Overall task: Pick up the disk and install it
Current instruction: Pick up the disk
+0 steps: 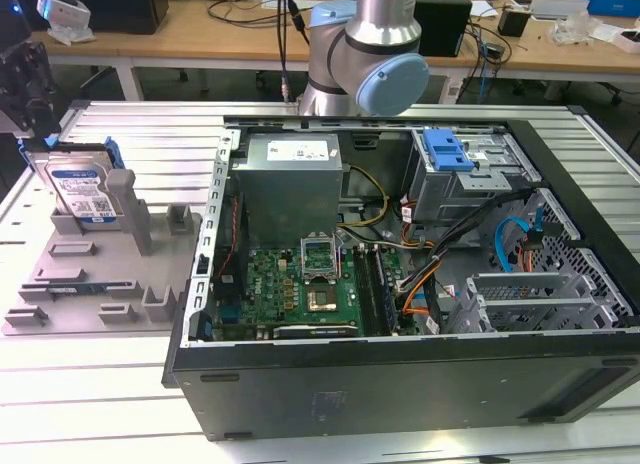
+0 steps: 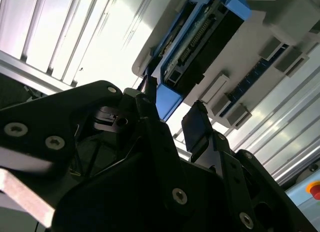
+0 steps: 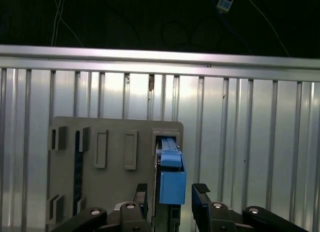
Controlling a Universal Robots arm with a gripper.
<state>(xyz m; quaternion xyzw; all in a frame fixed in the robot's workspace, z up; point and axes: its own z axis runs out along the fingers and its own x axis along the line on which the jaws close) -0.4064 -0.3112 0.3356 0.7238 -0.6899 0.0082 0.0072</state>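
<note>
gripper [image 3: 171, 190] spread around disk [image 3: 172, 178], upright in holder [image 3: 112, 134]

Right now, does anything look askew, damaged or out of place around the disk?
Nothing stands out. The disk stands upright in its slot in the grey holder, and the open gripper straddles it.

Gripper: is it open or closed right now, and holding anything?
Gripper: open, straddling the disk, not gripping it.
</note>
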